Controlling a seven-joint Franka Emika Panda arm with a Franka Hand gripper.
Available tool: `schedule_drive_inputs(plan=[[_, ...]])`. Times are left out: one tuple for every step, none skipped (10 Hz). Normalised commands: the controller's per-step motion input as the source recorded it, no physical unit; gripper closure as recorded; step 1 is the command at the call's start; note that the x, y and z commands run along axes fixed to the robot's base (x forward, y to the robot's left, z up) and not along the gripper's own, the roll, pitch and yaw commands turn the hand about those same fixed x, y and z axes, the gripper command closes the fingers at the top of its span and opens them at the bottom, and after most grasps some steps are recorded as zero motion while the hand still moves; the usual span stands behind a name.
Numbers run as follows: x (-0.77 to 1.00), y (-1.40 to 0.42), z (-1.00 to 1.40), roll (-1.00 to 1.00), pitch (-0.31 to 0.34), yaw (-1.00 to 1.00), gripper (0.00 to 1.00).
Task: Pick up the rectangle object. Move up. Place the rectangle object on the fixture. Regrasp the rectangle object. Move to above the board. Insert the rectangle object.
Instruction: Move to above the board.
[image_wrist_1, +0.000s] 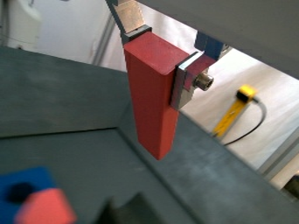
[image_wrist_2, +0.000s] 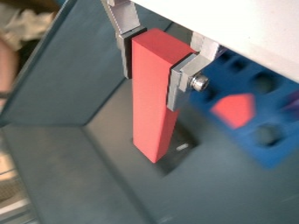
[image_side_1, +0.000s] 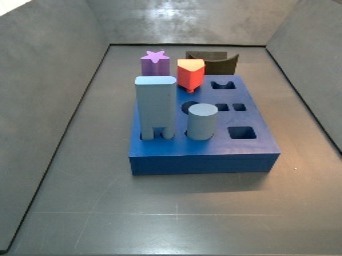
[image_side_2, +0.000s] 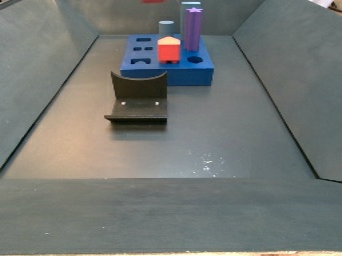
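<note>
My gripper (image_wrist_1: 163, 54) is shut on the upper end of the rectangle object (image_wrist_1: 152, 109), a long plain red block that hangs tilted, in the air. Both wrist views show this grip; the gripper (image_wrist_2: 156, 54) has a silver finger on each side of the block (image_wrist_2: 152, 114). The dark fixture (image_wrist_2: 183, 145) lies on the floor below the block's lower end. The blue board (image_wrist_2: 251, 122) is beside it. In both side views the fixture (image_side_2: 138, 100) (image_side_1: 214, 62) stands empty next to the board (image_side_2: 198, 72) (image_side_1: 201, 150). The gripper is out of both side views.
The board holds a tall light-blue block (image_side_1: 154, 105), a grey cylinder (image_side_1: 201, 122), a short red piece with a yellow top (image_side_1: 191, 72) and a purple star piece (image_side_1: 154, 62). Grey bin walls ring the floor. A yellow thing with a black cable (image_wrist_1: 239, 109) lies outside.
</note>
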Motion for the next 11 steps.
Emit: schedule_drive_inputs(plan=[[-0.86, -1.00, 0.04, -1.00, -0.042, -0.22, 1.00], [-0.87, -1.00, 0.03, -1.00, -0.035, -0.22, 1.00], [-0.92, -1.00, 0.04, -1.00, -0.027, -0.22, 1.00], [-0.74, -0.78, 0.03, -1.00, -0.023, -0.22, 1.00], [-0.50, -0.48, 0.02, -1.00, -0.019, -0.22, 1.00], [-0.30, -0.25, 0.00, -1.00, -0.005, -0.21, 1.00], [-0.15, -0.10, 0.00, -1.00, 0.009, -0.19, 1.00], [-0.09, -0.04, 0.00, -0.79, 0.005, -0.14, 1.00], [-0.07, -0.01, 0.00, -0.50, -0.006, -0.07, 1.00], [-0.06, 0.00, 0.00, -0.34, -0.014, -0.04, 1.00], [-0.05, 0.00, 0.00, -0.26, -0.018, -0.03, 1.00]])
